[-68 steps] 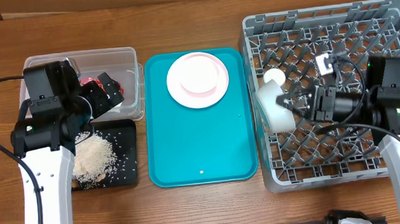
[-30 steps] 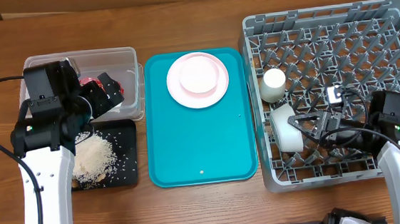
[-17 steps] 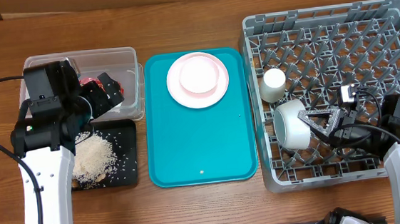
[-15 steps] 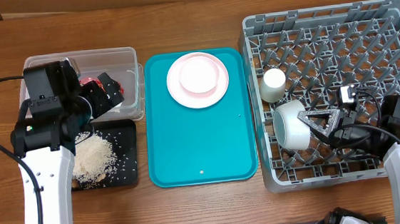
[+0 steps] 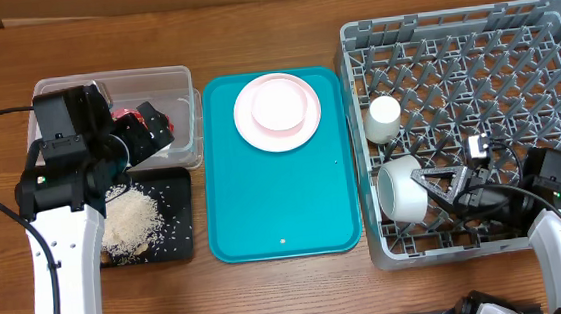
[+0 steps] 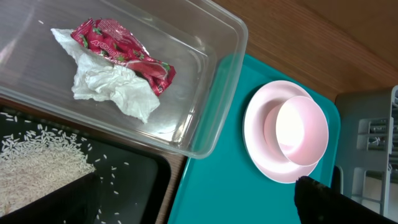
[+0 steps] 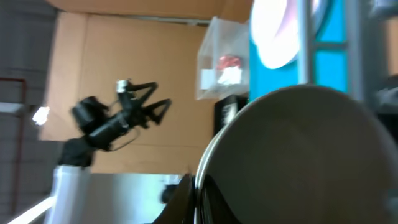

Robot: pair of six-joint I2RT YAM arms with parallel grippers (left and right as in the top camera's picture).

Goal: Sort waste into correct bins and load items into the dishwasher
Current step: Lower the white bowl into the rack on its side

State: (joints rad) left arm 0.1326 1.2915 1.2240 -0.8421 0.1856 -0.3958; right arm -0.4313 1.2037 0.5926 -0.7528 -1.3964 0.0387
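Overhead, we see the left gripper [image 5: 148, 130] hanging over the clear tub [image 5: 187, 84] at the left end of the table [image 5: 271, 293]. Its jaws are spread wide and hold nothing. The left wrist camera looks down into the tub, where we find a crumpled red wrapper [image 6: 121, 50] touching and partly overlapping a crumpled white napkin [image 6: 112, 90].

Just beside the tub, on the side nearer the robot, sits the black tray [image 5: 180, 220]. A heap of rice [image 5: 130, 221] lies toward its left part, and we see loose grains scattered to the right of the heap.

In the middle of the table, between the tub and the dish rack [image 5: 460, 14], lies the teal tray [image 5: 284, 207]. A pink plate rests at its far end, a pink bowl stacked on it.

The grey dish rack fills the right side. A small white cup [image 5: 382, 119] stands among the pegs close to the rack's left wall. Nearer the robot, by the front left corner of the rack, the white bowl [image 5: 400, 192] is tipped on its side among the pegs. The right gripper [image 5: 425, 178] reaches in from the right, and its jaws are pressed together on the bowl's edge.

From the right wrist we see the bowl blurred and filling most of the view, with its white rim showing along the left.
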